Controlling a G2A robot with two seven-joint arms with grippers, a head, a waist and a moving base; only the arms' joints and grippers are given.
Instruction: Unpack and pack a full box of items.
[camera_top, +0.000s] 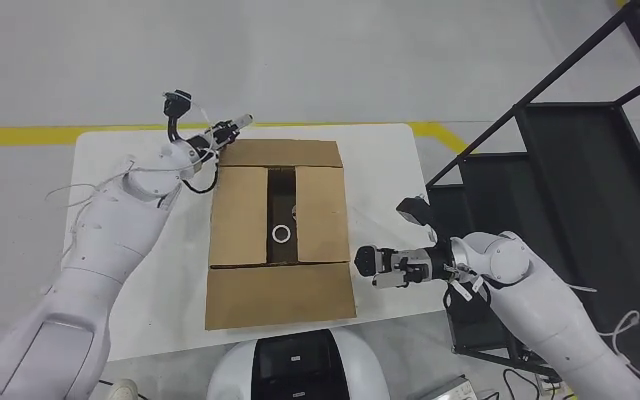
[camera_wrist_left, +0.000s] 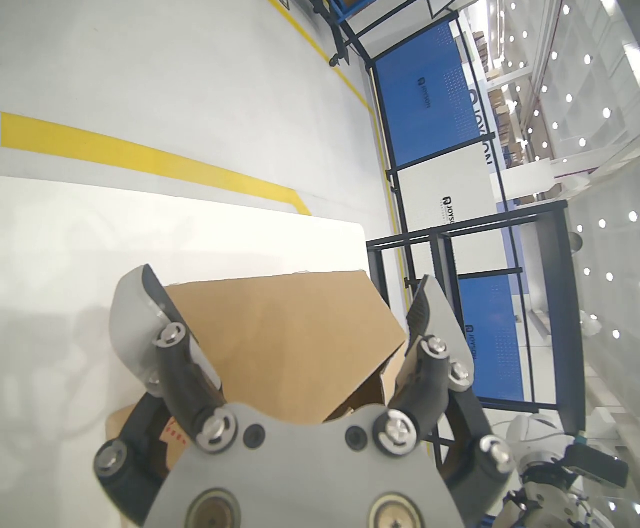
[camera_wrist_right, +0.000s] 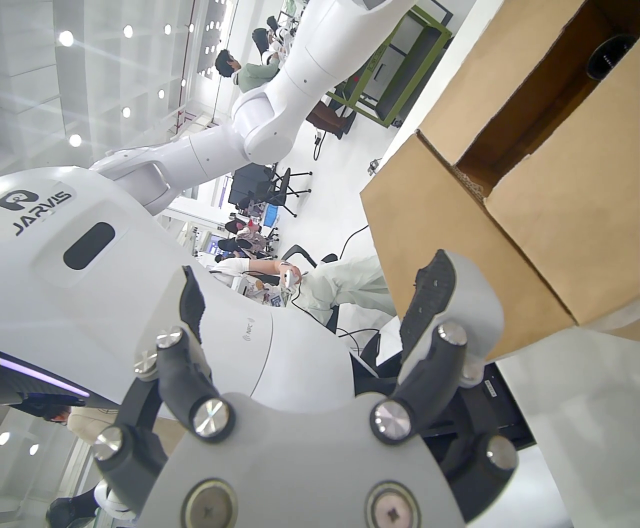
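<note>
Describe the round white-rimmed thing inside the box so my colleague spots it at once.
On the white table sits a brown cardboard box, its two side flaps leaving a dark slot down the middle. In that slot, towards the robot's end, lies a white ring; it is the only pale, round thing there, with a darker item just beyond it.

Overall light: bright, even indoor light in all three views; the white desk (camera_top: 380, 160) and pale floor (camera_top: 300, 50) read almost white from above.
Source: round ceiling lamps (camera_wrist_left: 585, 95), at 2 o'clock in the left wrist view and 10 o'clock in the right, several flaring into starbursts.
Shadow: the open slot of the box (camera_top: 238, 215) is dark inside.
Glare: highlights on the screw heads of the left claw (camera_wrist_left: 285, 277).
Distortion: wide-angle bending; the yellow line (camera_wrist_left: 150, 155) and the rack (camera_wrist_left: 550, 300) lean and curve towards the edges.
</note>
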